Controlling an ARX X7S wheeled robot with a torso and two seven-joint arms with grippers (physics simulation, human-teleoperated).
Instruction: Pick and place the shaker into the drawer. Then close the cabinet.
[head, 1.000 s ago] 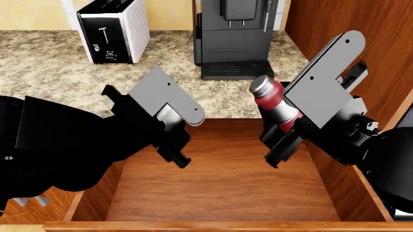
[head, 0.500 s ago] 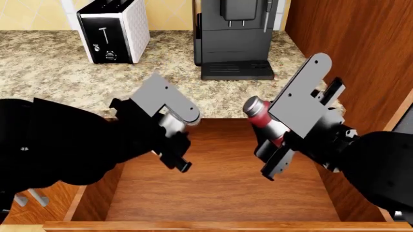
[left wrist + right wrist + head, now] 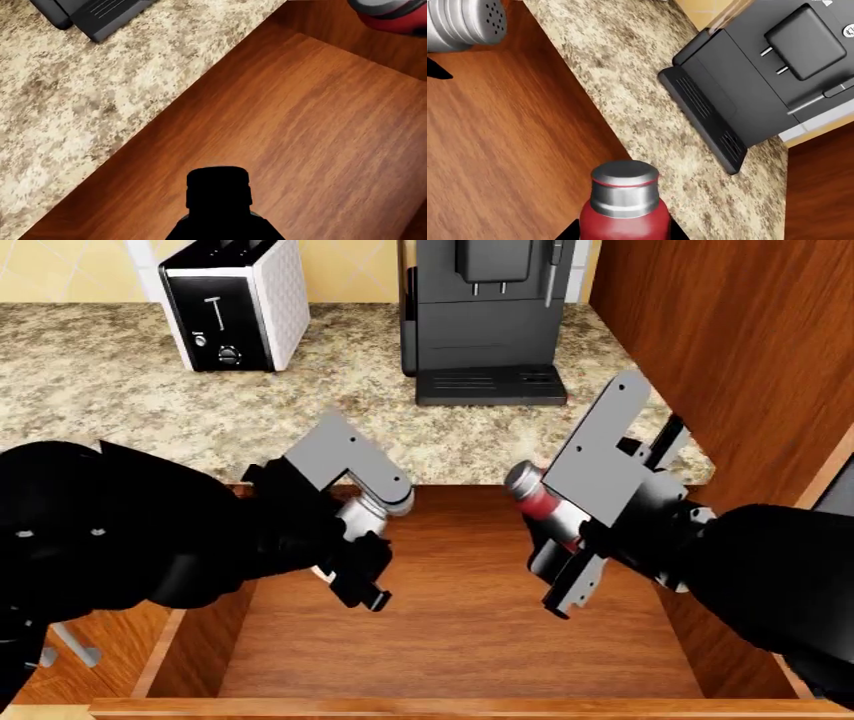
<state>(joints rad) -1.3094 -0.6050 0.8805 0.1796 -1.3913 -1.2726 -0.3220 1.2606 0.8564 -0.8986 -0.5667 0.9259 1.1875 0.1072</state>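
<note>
I'm seeing the red shaker point(image 3: 538, 502) sitting pinched in my right gripper's point(image 3: 566, 575) jaws, hanging over the drawer point(image 3: 454, 640) at 1 o'clock. Left gripper's point(image 3: 360, 575) jaws: closed on the silver shaker. No readable writing.

Toaster point(image 3: 235, 302) left of coffee machine point(image 3: 486, 315), behind the drawer point(image 3: 454, 640)

The right pincer point(image 3: 567, 570) covers most of the red shaker point(image 3: 538, 498), leaving only its silver cap and a red strip. Over the drawer point(image 3: 454, 640), the silver shaker point(image 3: 370, 508) is mostly hidden in the left pincer point(image 3: 363, 585). The toaster point(image 3: 234, 300) is cropped.
</note>
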